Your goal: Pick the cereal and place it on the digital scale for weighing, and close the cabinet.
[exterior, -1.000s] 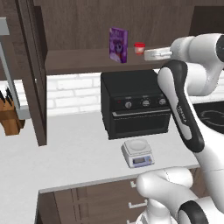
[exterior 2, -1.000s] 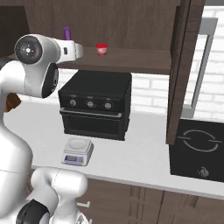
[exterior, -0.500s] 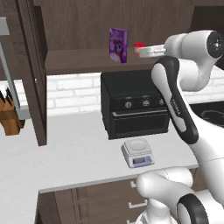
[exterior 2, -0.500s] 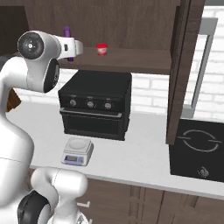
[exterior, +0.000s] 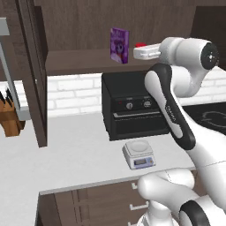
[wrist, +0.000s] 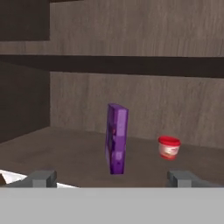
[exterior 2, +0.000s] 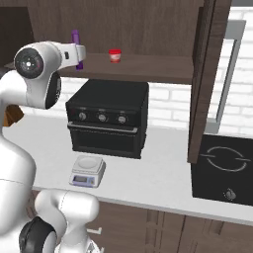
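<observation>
- Left base view: cabinet [exterior: 79, 31] is seen as the biggest thing, dark brown wood, mounted on the wall above the surface [exterior: 75, 154]; its door [exterior: 33, 70] stands swung open at the left, edge-on to the camera.
- A second open cabinet door [exterior 2: 205, 74] is seen edge-on at the right of the right base view.
- White surface is seen below, running along a white brick wall.
- Black oven [exterior: 134, 106] is set on the surface under the cabinet shelf, knobs on its front.
- Black cooktop [exterior 2: 222, 168] is seen at the right end of the surface.
- Knife block [exterior: 9, 117] is seen at the far left, brown, partly cut off by the frame.
- Digital scale [exterior: 139, 154] is placed on the surface just in front of the oven, plate bare, bluish display at the front.
- Cereal [exterior: 119, 45] is seen standing upright on the cabinet shelf, purple, apart from the scale; in the hand view it is turned edge-on [wrist: 116, 139].
- End effector [wrist: 111, 177] is held at shelf height, pointed at the cereal, fingers spread wide, nothing grasped; cereal is not touched.
- Red-and-white cup [wrist: 169, 148] is seen on the same shelf, near the cereal, not touching it.
</observation>
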